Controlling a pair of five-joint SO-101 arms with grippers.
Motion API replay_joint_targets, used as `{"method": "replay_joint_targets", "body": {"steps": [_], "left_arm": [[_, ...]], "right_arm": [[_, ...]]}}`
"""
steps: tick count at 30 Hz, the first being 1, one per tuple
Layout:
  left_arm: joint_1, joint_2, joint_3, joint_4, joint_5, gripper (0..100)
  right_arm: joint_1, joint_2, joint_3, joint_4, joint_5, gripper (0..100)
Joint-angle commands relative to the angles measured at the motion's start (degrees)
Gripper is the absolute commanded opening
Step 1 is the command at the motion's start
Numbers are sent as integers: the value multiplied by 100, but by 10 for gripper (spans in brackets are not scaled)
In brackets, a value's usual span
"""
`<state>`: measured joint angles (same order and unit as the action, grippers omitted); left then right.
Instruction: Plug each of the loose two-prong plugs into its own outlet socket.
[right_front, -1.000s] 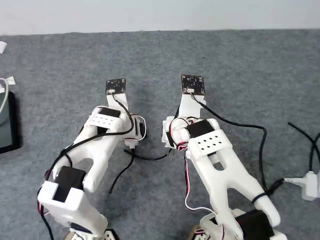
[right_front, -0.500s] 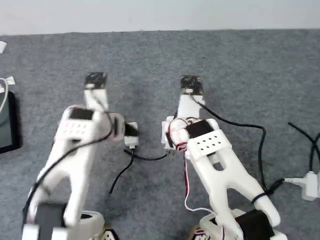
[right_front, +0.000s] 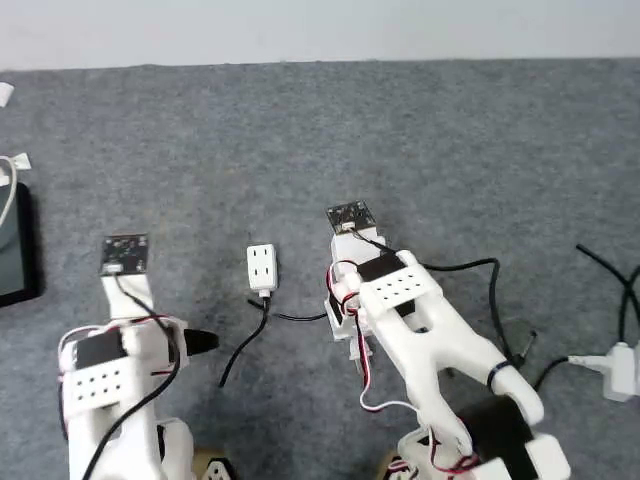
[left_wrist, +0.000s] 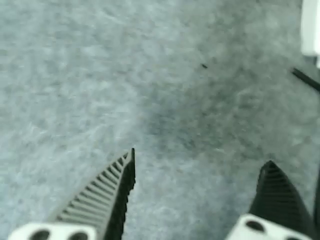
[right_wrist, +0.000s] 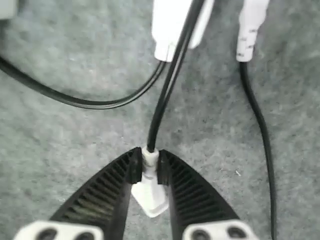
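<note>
A white outlet socket (right_front: 262, 267) lies flat on the grey carpet between the two arms, its black cable (right_front: 243, 345) trailing toward the near edge. My right gripper (right_wrist: 148, 155) is shut on a small white plug (right_wrist: 148, 194), which hangs just over the carpet. The plug's black cord (right_wrist: 165, 95) runs up past a white block (right_wrist: 172, 25). A second white plug end (right_wrist: 248, 35) with its own black cord lies beside that block. My left gripper (left_wrist: 200, 159) is open over bare carpet, near-left of the outlet, whose edge (left_wrist: 312, 30) shows in the left wrist view.
A white adapter (right_front: 620, 370) with black cables lies at the right edge. A dark flat device (right_front: 15, 250) sits at the left edge. The carpet ends at a pale wall along the far side.
My left arm has drawn back from the outlet toward the near-left, uncovering it. My right arm has also pulled back toward the near side.
</note>
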<state>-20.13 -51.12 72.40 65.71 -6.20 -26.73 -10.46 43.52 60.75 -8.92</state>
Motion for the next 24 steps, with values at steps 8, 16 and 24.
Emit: {"method": "replay_joint_targets", "body": {"steps": [8, 16, 24], "left_arm": [[-290, -527, 136, 0, -185, 312], [-273, -527, 207, -97, -193, 312], [-273, -527, 215, -105, -193, 312]], "right_arm": [[84, -470, -79, -75, 105, 35], [163, -1024, 97, 22, 123, 16], [356, -1314, 158, 4, 97, 9]]}}
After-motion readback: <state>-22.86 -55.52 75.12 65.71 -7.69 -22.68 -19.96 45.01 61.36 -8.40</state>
